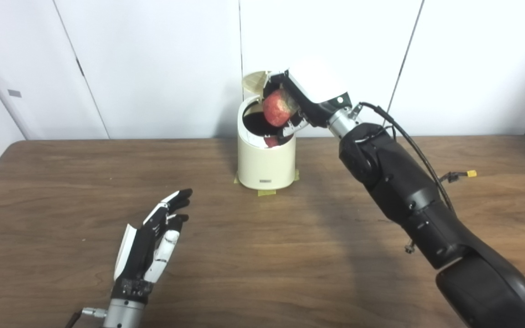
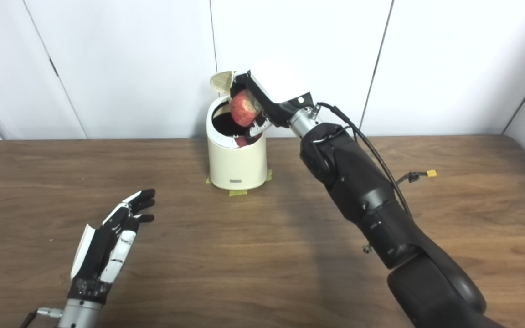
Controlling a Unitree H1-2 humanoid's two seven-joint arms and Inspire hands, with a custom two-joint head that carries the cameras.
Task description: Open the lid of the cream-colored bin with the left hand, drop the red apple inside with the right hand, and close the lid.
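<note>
The cream-colored bin [image 1: 266,161] stands at the back middle of the table, its lid [image 1: 253,82] tipped up behind the dark opening. My right hand [image 1: 310,93] hovers over the bin's mouth, shut on the red apple [image 1: 276,108], which hangs just above the rim. A red patch shows inside the bin below the apple. My left hand [image 1: 151,246] rests low over the table at the front left, well away from the bin, open with fingers straight and nothing in it.
Yellow tape [image 1: 266,192] marks the bin's base on the brown wooden table [image 1: 262,255]. A loose cable with a yellow connector [image 1: 470,173] hangs off the right arm. White wall panels stand close behind the bin.
</note>
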